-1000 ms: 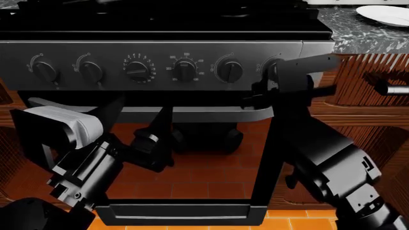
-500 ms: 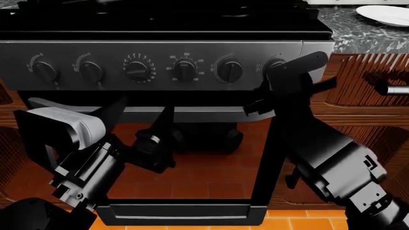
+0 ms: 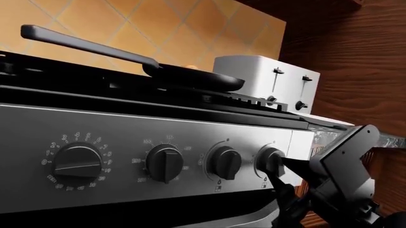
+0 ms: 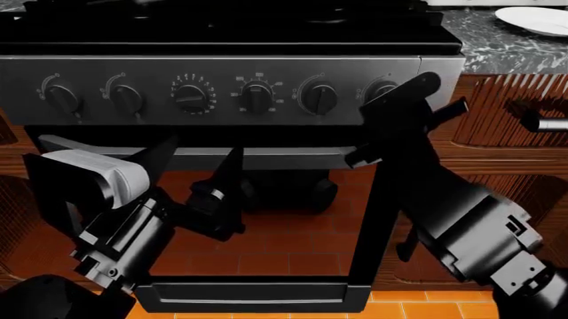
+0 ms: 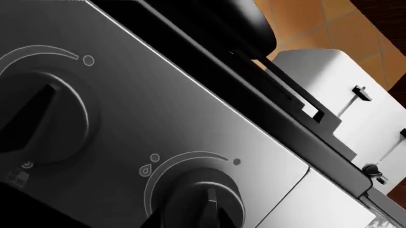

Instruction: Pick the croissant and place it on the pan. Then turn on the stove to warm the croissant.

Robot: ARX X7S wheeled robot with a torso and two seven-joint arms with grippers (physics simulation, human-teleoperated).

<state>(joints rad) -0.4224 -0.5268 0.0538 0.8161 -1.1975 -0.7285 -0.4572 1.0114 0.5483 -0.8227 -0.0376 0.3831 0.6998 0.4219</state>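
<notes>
So the thing we're dealing with now is the far-right knob [image 3: 271,161] on the stove [image 3: 127,142] front panel. It looks like a stiff round dial with a raised ridge across it, so we'd pinch that ridge from both sides and twist; smooth plastic, probably a bit slippery.

The right gripper [image 4: 377,93] is right at it, but we honestly can't tell if its fingers are touching the knob or just beside it. The left gripper [image 4: 199,159] hangs low by the oven door, fingers spread, holding nothing.

The pan [image 3: 190,77] sits on the cooktop, and only a sliver of orange peeks over its rim, presumably the croissant [image 3: 188,67]. A toaster [image 3: 266,80] stands behind.
</notes>
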